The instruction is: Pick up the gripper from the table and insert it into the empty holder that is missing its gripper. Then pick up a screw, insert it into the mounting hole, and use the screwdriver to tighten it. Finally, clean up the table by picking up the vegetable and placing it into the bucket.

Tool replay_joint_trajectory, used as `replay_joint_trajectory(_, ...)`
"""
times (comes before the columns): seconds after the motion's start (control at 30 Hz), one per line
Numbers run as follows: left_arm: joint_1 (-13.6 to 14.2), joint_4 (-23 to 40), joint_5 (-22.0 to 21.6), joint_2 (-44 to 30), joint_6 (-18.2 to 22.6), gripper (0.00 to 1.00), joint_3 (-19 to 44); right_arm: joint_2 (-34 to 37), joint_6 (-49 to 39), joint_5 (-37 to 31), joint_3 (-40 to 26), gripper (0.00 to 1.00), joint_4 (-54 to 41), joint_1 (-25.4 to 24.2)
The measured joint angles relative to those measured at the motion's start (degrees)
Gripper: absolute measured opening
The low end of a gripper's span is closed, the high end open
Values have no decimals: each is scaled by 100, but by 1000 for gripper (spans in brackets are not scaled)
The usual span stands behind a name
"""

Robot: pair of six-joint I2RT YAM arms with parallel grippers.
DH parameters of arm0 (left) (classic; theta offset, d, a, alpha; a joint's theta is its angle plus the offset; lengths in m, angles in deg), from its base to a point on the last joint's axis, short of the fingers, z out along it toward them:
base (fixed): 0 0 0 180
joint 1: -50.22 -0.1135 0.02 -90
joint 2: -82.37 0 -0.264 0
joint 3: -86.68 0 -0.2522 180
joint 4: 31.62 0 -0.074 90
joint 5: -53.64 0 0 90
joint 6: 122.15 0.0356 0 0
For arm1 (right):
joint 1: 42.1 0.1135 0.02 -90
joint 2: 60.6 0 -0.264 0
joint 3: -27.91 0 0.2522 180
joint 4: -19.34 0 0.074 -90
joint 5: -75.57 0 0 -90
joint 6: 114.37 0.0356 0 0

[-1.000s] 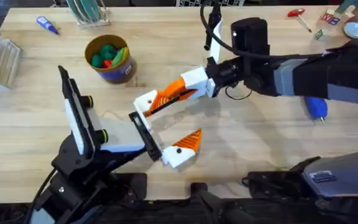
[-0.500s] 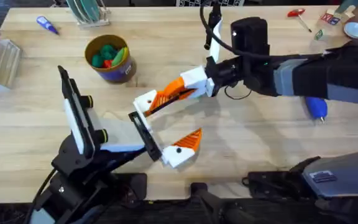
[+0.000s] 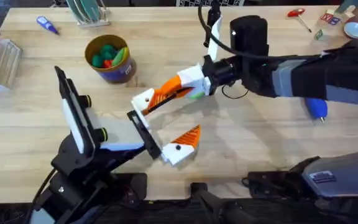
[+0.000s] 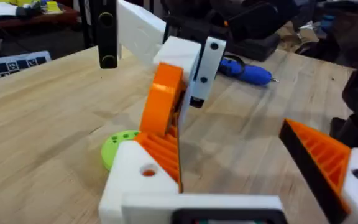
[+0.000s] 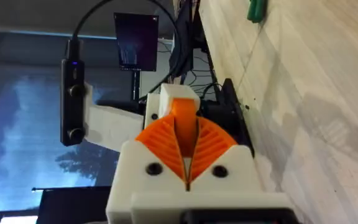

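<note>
overhead: the right gripper point(image 3: 178, 93) lies with its long axis slanting down onto the holder point(image 3: 145, 99) of the spread left gripper point(image 3: 160, 127), touching it.

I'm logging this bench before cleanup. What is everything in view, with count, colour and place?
bucket: one, yellow-orange, far left, toy vegetables inside.
screwdriver: one, blue, right side, partly under the right arm.
right gripper's fingers: two, orange, pressed against the holder.
holder: one, white, on the left gripper.
green disc: one, on the table beside the holder.
small pen: one, blue, far left corner.
red-handled tool: one, far right.
left gripper: jaws open.
right gripper: jaws shut.
</note>
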Motion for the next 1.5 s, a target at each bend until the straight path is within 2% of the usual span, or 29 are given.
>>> replay_joint_trajectory(0.37,0,2,-10,-1,0,985,0,0,2,0,0,13,0,7)
replay_joint_trajectory(0.6,0,1,-20,0,0,986,0,0,27,2,0,140,3,7)
replay_joint_trajectory(0.8,0,0,-10,0,0,986,0,0,26,0,0,175,3,7)
replay_joint_trajectory(0.97,7,-2,105,-1,4,985,0,0,26,-48,0,246,4,22)
replay_joint_trajectory(1.2,7,-4,168,-2,4,986,0,0,30,-92,0,448,3,22)
replay_joint_trajectory(1.27,7,-6,169,-2,4,986,0,-1,29,-100,0,588,6,20)
replay_joint_trajectory(1.33,7,-4,169,1,4,986,0,0,38,-129,0,800,28,15)
replay_joint_trajectory(1.37,7,-5,169,1,4,986,0,0,24,-144,0,873,63,0)
replay_joint_trajectory(1.5,7,-5,169,0,4,987,0,0,28,-295,-1,911,312,-221)
